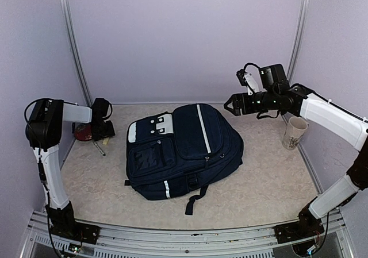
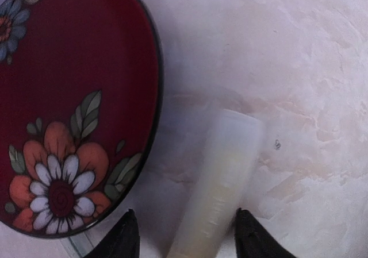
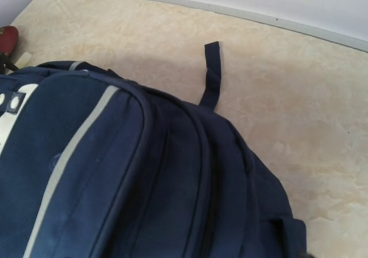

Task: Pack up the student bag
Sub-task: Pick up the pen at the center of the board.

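Student bag (image 1: 184, 151) flat at table (image 1: 259, 177) centre, front up. Left gripper (image 2: 184, 238) well left of bag, jaws spread, straddling pale tube (image 2: 221, 177) beside red floral plate (image 2: 75, 68). Right gripper (image 1: 230, 104) hovers above bag's far right corner; jaws open.

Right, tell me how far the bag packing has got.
Nothing looks packed: the backpack lies flat and shows no opening. In hand: the left pincer straddles a pale tube, not clamped. Left: tube, red flowered object and mug still outside.
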Tool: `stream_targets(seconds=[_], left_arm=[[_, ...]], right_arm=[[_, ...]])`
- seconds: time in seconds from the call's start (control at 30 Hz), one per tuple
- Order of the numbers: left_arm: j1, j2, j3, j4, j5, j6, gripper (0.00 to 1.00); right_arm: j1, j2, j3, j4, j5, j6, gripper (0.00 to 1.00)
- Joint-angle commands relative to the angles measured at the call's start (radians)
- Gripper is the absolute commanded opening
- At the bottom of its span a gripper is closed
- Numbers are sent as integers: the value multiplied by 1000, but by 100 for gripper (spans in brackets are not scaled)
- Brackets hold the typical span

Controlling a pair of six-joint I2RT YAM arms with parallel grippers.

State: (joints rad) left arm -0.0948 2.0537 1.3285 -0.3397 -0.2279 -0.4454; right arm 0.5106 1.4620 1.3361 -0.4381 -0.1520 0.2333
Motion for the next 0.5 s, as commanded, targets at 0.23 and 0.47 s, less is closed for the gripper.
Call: stream_targets(seconds=[0.23,0.47], left_arm=[[-3,-41,-56,-2,52,-8,0],[-114,-271,-41,7,-79,19,0]], right_arm=[[6,-63,-14,31,-13,0,81],[6,-116,-42,98,-112,7,81]])
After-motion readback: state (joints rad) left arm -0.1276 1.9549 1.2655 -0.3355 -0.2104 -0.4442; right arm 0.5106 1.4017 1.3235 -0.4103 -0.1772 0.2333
